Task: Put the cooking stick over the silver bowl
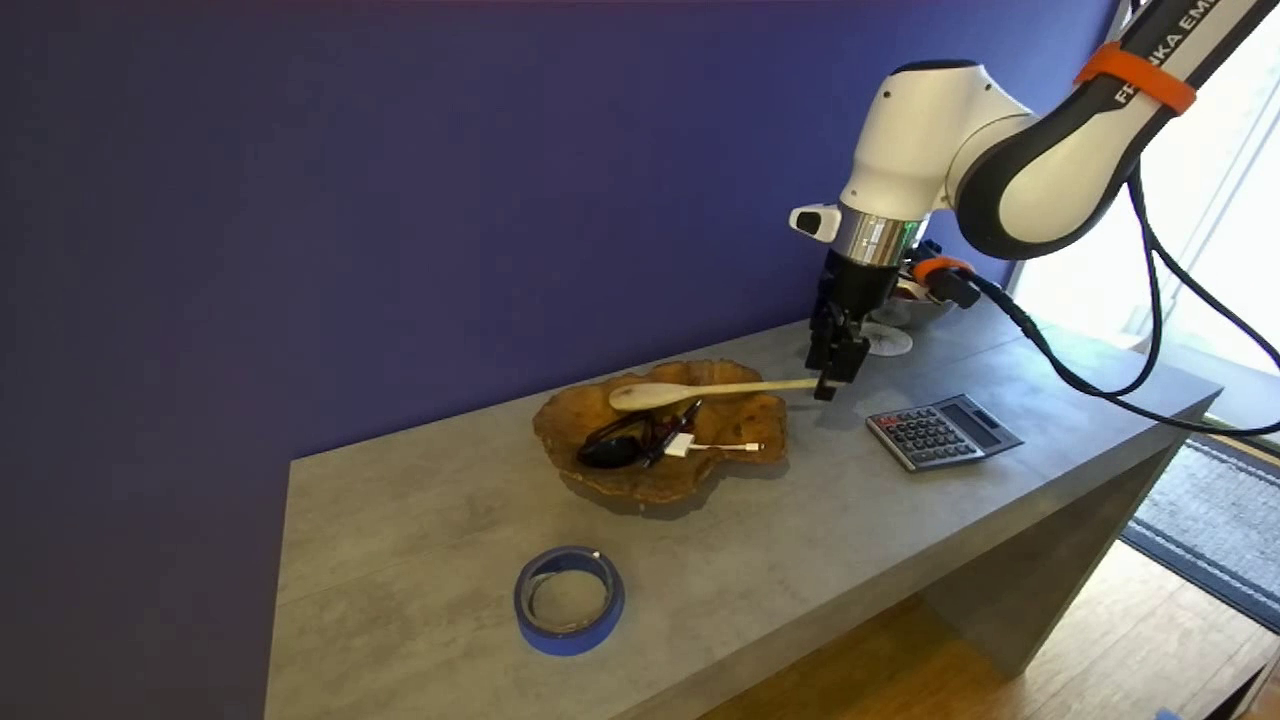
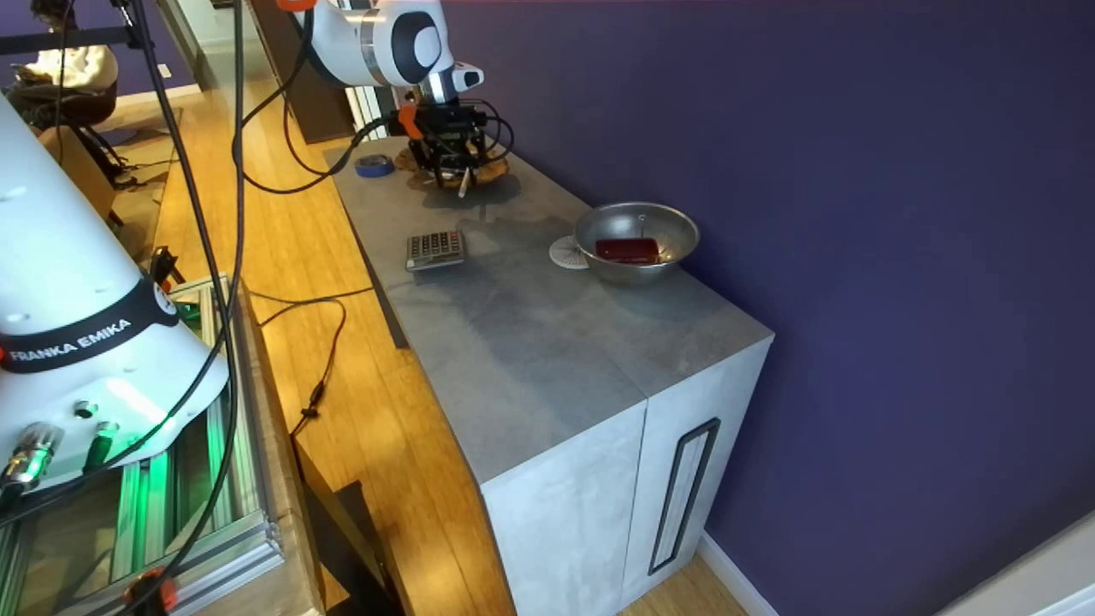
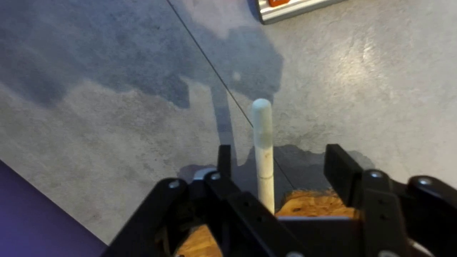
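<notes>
The cooking stick (image 1: 655,395) is a long pale wooden spoon lying across the brown wooden bowl (image 1: 655,488), with its handle reaching past the rim. My gripper (image 1: 828,385) is at the handle end. In the wrist view the gripper (image 3: 278,151) is open, with the stick's handle (image 3: 264,157) between its fingers, nearer the left finger, with gaps on both sides. The handle tip (image 2: 464,183) shows below the gripper (image 2: 453,175) in an exterior view. The silver bowl (image 2: 633,273) stands near the wall with a dark red item inside. It is partly hidden behind the arm in an exterior view (image 1: 912,313).
A calculator (image 1: 940,432) lies near the table's front edge. A white disc (image 2: 566,253) lies beside the silver bowl. A roll of blue tape (image 1: 570,641) lies in front of the brown bowl, which also holds sunglasses (image 1: 610,452) and a white adapter (image 1: 680,445). A purple wall backs the table.
</notes>
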